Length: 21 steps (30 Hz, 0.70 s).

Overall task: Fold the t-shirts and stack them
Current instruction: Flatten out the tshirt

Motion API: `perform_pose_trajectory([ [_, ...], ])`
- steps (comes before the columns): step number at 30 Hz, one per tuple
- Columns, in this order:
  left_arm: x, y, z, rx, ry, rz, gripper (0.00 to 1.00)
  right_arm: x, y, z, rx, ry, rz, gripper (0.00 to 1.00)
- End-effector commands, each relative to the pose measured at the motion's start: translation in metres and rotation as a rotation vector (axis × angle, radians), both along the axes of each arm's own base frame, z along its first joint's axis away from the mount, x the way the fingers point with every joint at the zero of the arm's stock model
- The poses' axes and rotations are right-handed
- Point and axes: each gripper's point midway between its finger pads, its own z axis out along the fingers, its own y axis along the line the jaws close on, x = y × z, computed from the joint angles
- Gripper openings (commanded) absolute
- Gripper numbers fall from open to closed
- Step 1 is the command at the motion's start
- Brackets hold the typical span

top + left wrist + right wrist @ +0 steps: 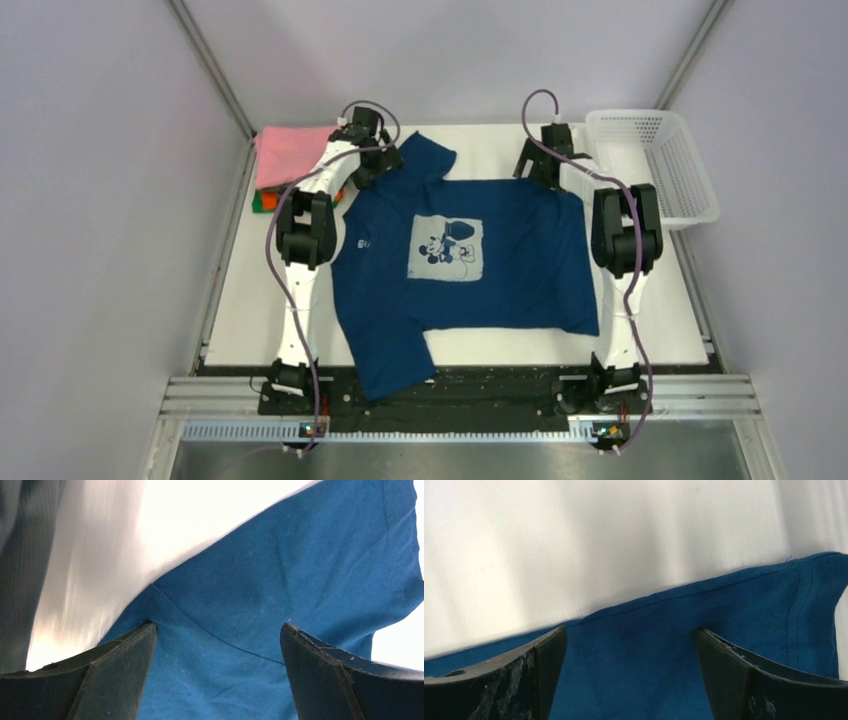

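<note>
A navy blue t-shirt (500, 265) with a pale cartoon print lies spread flat across the white table, one sleeve hanging over the near edge. My left gripper (378, 165) stands open at the shirt's far left, over the sleeve seam (220, 640), its fingertips (145, 635) wide apart on the cloth. Over the far right hem (684, 592) my right gripper (545, 168) is open too, with blue cloth between the fingertips (711, 642). A stack of folded t-shirts (288, 155), pink on top with orange and green edges below, sits at the far left.
A white plastic mesh basket (655, 160) stands at the far right corner of the table. Grey walls close in the sides. The table's bare white surface (255, 300) shows left of the shirt.
</note>
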Motion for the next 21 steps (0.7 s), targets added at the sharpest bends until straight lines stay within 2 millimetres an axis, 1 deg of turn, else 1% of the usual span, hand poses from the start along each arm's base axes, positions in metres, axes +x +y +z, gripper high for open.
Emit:
perform_pose_trajectory([
  [1, 0.012, 0.018, -0.044, -0.011, 0.069, 0.035, 0.99, 0.005, 0.011, -0.034, 0.025, 0.104, 0.027, 0.96],
  [3, 0.025, 0.021, -0.047, -0.026, 0.051, 0.048, 0.99, 0.015, 0.009, -0.03, 0.03, 0.089, 0.02, 0.96],
  [5, 0.036, 0.021, -0.043, -0.035, 0.017, 0.048, 0.99, 0.023, 0.006, -0.027, 0.031, 0.075, 0.009, 0.96],
  [9, 0.046, 0.017, -0.037, -0.06, -0.026, 0.038, 0.99, 0.036, -0.001, -0.018, 0.024, 0.043, -0.005, 0.96],
  [11, 0.05, 0.011, -0.028, -0.089, -0.048, 0.015, 0.99, 0.041, -0.003, -0.01, 0.02, 0.025, 0.004, 0.96],
  [13, 0.053, 0.004, -0.012, -0.117, -0.079, -0.009, 0.99, 0.043, -0.001, 0.005, 0.018, 0.008, 0.024, 0.96],
  [16, 0.057, -0.009, 0.036, -0.159, -0.158, -0.058, 0.99, 0.037, 0.0, 0.036, -0.003, -0.023, 0.042, 0.97],
  [17, 0.056, -0.016, 0.058, -0.16, -0.195, -0.08, 0.99, 0.033, 0.0, 0.05, -0.018, -0.039, 0.045, 0.98],
  [18, 0.053, -0.022, 0.076, -0.149, -0.221, -0.099, 0.99, 0.027, 0.002, 0.061, -0.032, -0.052, 0.051, 0.99],
  [19, 0.049, -0.026, 0.098, -0.135, -0.255, -0.116, 0.99, 0.02, 0.002, 0.083, -0.043, -0.086, 0.053, 0.99],
  [20, 0.042, -0.033, 0.128, -0.123, -0.298, -0.136, 0.99, 0.011, 0.0, 0.096, -0.055, -0.102, 0.047, 0.99],
  [21, 0.033, -0.038, 0.144, -0.108, -0.315, -0.154, 0.99, 0.001, 0.0, 0.105, -0.058, -0.11, 0.044, 0.99],
])
